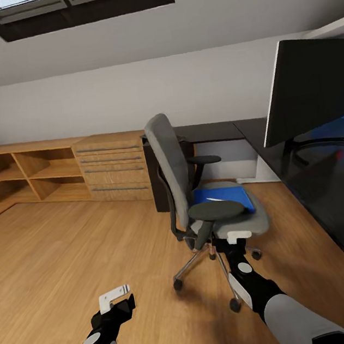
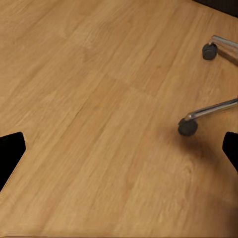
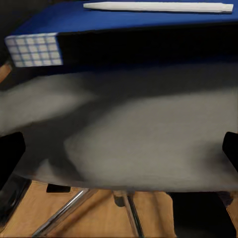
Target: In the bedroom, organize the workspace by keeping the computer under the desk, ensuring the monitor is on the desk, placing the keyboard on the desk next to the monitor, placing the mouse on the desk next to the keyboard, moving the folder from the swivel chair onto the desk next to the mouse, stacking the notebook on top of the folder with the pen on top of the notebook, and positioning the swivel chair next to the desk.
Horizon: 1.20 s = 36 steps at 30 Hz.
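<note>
I am bringing my right gripper (image 1: 238, 235), jaws spread and empty, to the swivel chair's (image 1: 197, 190) front seat edge, folder (image 1: 222, 197) retrieval pending.

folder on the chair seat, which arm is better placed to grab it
Right. The right gripper sits at the seat's front edge, facing the folder. The left gripper hangs over bare floor, off to the chair's side.

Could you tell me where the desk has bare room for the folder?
The desk has bare glossy top in front of the monitor stand, toward the near edge, and along the back run behind the swivel chair. The stand's feet crowd the middle. The folder lies on the seat.
</note>
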{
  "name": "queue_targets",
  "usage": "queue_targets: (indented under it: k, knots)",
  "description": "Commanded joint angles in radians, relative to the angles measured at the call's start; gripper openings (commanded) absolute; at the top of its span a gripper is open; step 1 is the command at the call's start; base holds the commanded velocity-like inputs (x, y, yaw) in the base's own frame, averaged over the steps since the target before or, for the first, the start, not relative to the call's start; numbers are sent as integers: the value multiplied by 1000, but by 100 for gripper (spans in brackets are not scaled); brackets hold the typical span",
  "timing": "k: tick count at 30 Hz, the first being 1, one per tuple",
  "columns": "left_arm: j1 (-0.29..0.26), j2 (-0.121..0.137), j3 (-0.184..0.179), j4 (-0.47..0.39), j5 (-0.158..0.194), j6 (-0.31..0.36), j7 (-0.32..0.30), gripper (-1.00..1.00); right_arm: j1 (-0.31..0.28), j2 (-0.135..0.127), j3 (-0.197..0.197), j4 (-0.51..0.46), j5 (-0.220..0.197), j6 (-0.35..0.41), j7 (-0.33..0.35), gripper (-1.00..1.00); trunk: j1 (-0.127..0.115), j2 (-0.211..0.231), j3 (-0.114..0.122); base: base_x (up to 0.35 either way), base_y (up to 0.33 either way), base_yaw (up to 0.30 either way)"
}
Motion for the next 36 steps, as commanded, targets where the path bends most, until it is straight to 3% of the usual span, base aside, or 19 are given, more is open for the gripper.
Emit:
queue_targets:
  k: [1, 18, 32, 36]
  knots:
    - [-1, 0, 0, -1, 10, 3, 7, 100, -1, 0, 6, 1, -2, -2, -6, 100, 0, 0, -1, 0, 0, 277]
    - [-1, -2, -1, -1, 10, 2, 8, 100, -1, -1, 5, 1, -1, -2, -6, 100, 0, 0, -1, 0, 0, 226]
    - [-1, -2, -2, -7, 12, 2, 7, 100, -1, -12, -7, -4, -10, -3, -3, 100, 0, 0, -1, 0, 0, -194]
    - [-1, -2, -2, -7, 12, 2, 7, 100, -1, -16, -10, -4, -53, -5, -3, 100, 0, 0, -1, 0, 0, -255]
